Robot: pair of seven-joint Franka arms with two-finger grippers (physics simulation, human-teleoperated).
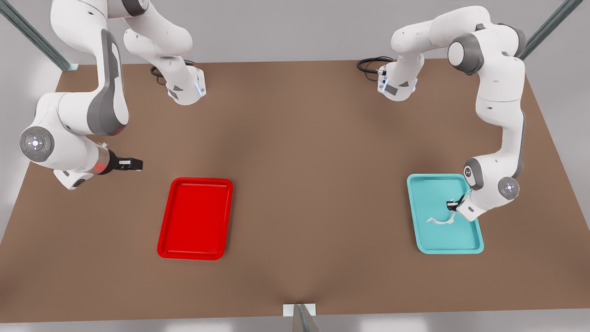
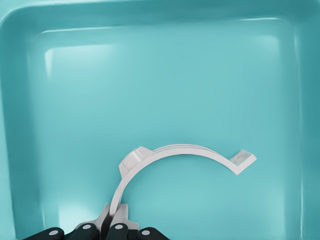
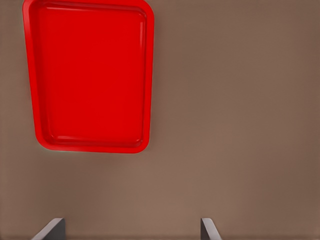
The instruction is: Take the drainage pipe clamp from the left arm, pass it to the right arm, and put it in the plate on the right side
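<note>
Red plate [image 1: 195, 218] is seen on the brown desk [image 1: 304, 161] toward the front view's left, bare inside. Just beyond it the right gripper [image 1: 133, 163] hangs over the desk, its fingers [image 3: 50, 230] spread wide. At the front view's right, the white clamp [image 1: 441, 220] lies in the teal tray [image 1: 428, 184], one end pinched by the left gripper [image 1: 451, 206].

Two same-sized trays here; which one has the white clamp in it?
The teal rectangular tray, where the left gripper pinches the white half-ring plastic clamp. The red rectangular tray holds nothing.
</note>
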